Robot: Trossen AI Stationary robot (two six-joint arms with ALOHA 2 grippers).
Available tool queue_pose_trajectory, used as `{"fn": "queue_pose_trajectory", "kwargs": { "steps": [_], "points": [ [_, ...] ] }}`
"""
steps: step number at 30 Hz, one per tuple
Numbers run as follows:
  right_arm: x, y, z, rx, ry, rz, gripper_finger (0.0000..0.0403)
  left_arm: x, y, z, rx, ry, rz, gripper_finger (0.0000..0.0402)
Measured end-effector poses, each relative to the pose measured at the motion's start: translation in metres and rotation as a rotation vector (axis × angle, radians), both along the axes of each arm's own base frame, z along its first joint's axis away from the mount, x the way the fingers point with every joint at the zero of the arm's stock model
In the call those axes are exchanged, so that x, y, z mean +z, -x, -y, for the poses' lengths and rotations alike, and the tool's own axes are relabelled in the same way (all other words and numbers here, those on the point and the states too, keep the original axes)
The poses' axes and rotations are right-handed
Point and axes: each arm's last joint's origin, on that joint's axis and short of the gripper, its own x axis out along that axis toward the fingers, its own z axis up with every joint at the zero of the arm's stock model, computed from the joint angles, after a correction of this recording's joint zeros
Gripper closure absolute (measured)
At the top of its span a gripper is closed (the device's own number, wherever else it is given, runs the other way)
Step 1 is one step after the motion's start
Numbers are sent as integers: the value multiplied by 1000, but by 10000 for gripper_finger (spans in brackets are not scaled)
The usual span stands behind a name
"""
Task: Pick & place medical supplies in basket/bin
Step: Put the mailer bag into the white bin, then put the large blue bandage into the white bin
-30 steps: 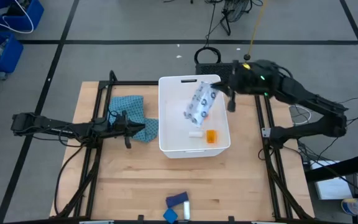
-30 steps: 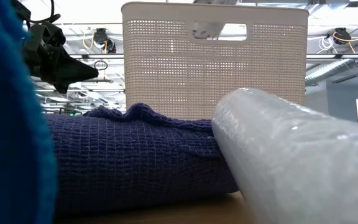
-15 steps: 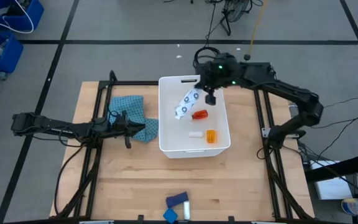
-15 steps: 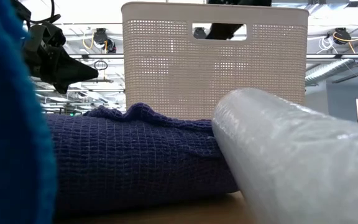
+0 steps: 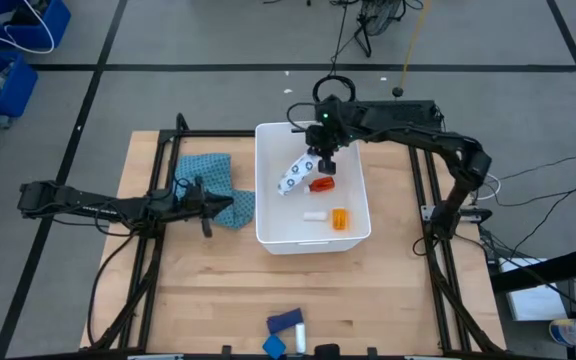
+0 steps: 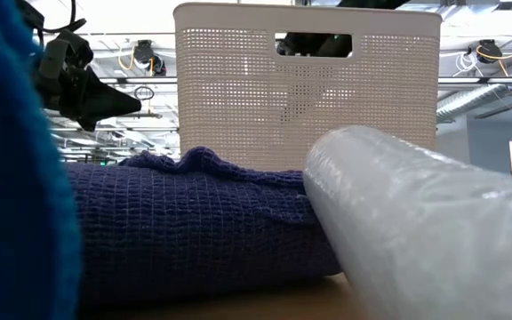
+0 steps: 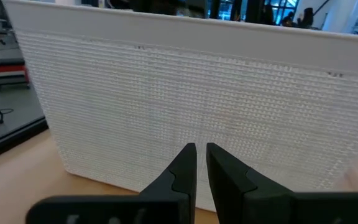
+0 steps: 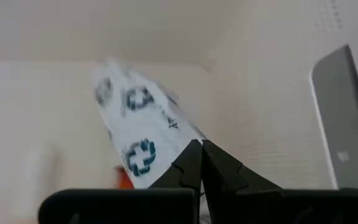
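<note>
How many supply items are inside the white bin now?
4. Patterned pouch held by the right gripper, red bottle, white tube, orange pill bottle, all in the bin. Others may be hidden.

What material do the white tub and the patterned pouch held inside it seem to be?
Tub: likely moulded plastic, matte white, its walls a fine perforated lattice. Pouch: looks like thin flexible film or paper, white with dark printed crosses, hanging from the shut right gripper.
</note>
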Motion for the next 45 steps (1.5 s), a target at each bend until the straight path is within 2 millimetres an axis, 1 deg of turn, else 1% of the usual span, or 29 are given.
{"fn": "queue_pose_trajectory", "kwargs": {
  "steps": [5, 10, 13, 15, 16, 19, 21, 22, 24, 26, 28, 31, 33, 35, 38, 39, 42, 45],
  "points": [
    [-17, -8, 5, 19, -14, -44, 403, 0, 0, 0, 9, -30, -3, 360],
    [-31, -9, 5, 26, -51, -108, 403, 0, 0, 0, 6, -72, -13, 360],
    [-36, -9, 0, 54, -107, -130, 403, 0, 0, 0, 6, -76, -14, 360],
    [-51, -7, -7, 64, -153, -223, 403, 0, 0, 0, 5, -82, -15, 360],
    [-52, -9, -10, 73, -163, -225, 403, 0, 0, 0, 4, -84, -16, 360],
    [-39, -11, -17, 97, -113, -181, 403, 0, 0, 0, 4, -83, -16, 360],
    [-40, -12, -20, 95, -125, -188, 401, 0, 0, 0, 4, -82, -16, 360],
    [-45, -14, -22, 89, -135, -203, 398, 0, 0, 0, 4, -81, -16, 360],
    [-50, -16, -26, 89, -141, -218, 383, 0, 0, 0, 2, -80, -16, 360],
    [-41, -16, -29, 93, -129, -190, 359, 1, 0, 0, -4, -78, -14, 360],
    [-37, -16, -30, 97, -121, -180, 330, 1, 0, 0, -5, -77, -13, 360],
    [-40, -15, -32, 85, -126, -204, 280, 1, 0, 0, -4, -74, -11, 360],
    [-30, -14, -33, 48, -74, -171, 249, 1, 0, 0, -4, -74, -11, 360],
    [-12, -9, -36, 25, -10, -133, 223, 1, 0, 0, -4, -74, -10, 360],
    [17, 4, -43, 46, 30, -58, 205, 1, 0, 0, -4, -74, -10, 360],
    [28, 10, -48, 60, 30, -19, 204, 1, 0, 0, -4, -74, -10, 360],
    [75, 35, -65, 122, 39, 157, 215, 1, 0, 0, -4, -74, -11, 360],
    [114, 68, -86, 173, 39, 309, 252, 0, 0, 0, -5, -74, -14, 360]
  ]
}}
